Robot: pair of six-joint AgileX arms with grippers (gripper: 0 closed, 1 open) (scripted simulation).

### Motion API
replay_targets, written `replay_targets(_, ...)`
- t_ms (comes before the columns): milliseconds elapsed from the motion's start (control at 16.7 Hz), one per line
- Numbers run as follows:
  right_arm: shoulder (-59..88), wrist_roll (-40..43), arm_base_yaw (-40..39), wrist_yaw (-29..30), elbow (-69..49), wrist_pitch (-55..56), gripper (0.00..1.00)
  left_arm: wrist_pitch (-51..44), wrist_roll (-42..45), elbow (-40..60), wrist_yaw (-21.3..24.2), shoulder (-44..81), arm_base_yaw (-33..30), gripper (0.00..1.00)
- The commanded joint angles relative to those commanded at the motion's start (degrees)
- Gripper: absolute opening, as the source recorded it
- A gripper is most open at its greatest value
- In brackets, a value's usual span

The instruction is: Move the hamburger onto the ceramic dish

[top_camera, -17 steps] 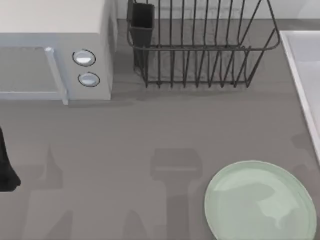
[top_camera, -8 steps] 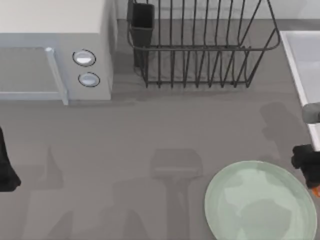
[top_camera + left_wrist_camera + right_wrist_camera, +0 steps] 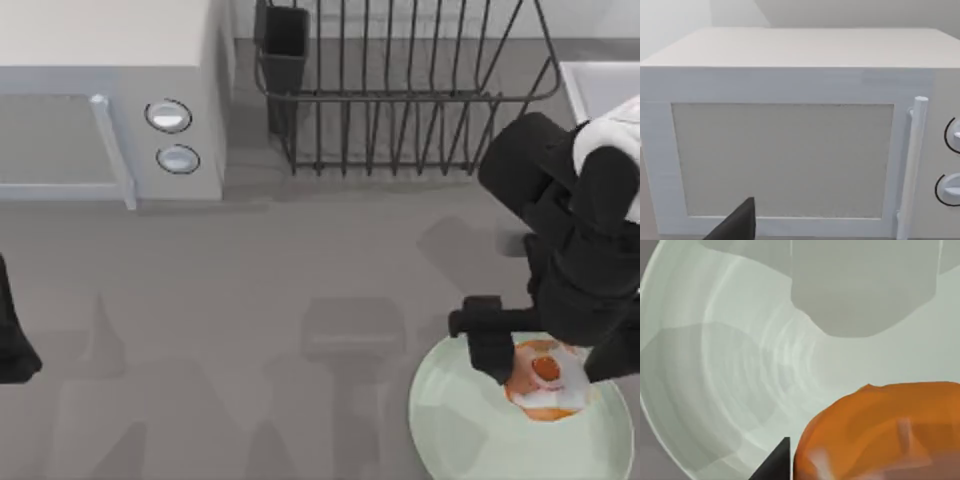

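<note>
Orange-brown with white patches, the hamburger [image 3: 543,384] sits between the fingers of the right gripper [image 3: 541,372], which are closed on it, over the right part of the ceramic dish [image 3: 460,420] near the table's [image 3: 250,300] front right corner; whether the hamburger touches the dish cannot be told. The left gripper [image 3: 15,345] waits at the table's left edge, facing the white microwave [image 3: 790,125], and whether its fingers are apart or together cannot be told. A dark wire rack [image 3: 400,90] stands at the back, just right of the microwave.
</note>
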State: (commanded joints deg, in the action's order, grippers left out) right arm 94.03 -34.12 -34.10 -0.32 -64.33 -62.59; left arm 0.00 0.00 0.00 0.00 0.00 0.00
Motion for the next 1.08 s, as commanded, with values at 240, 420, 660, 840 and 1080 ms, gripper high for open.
replay_targets(240,0.3,-1.1,-1.0,0.0,-0.3,0.3,0.00,0.0,0.0,0.0,0.0,0.0,0.0,1.00)
replay_targets(420,0.3,-1.2,-0.9,0.0,0.7,1.2,0.00,0.0,0.0,0.0,0.0,0.0,0.0,1.00)
replay_targets(660,2.3,-1.4,-1.1,0.0,4.8,7.6,0.00,0.0,0.0,0.0,0.0,0.0,0.0,1.00)
replay_targets(840,3.4,-1.6,-1.4,0.0,7.1,10.8,0.00,0.0,0.0,0.0,0.0,0.0,0.0,1.00)
replay_targets(1080,3.4,-1.6,-1.4,0.0,7.2,10.9,0.08,0.0,0.0,0.0,0.0,0.0,0.0,1.00)
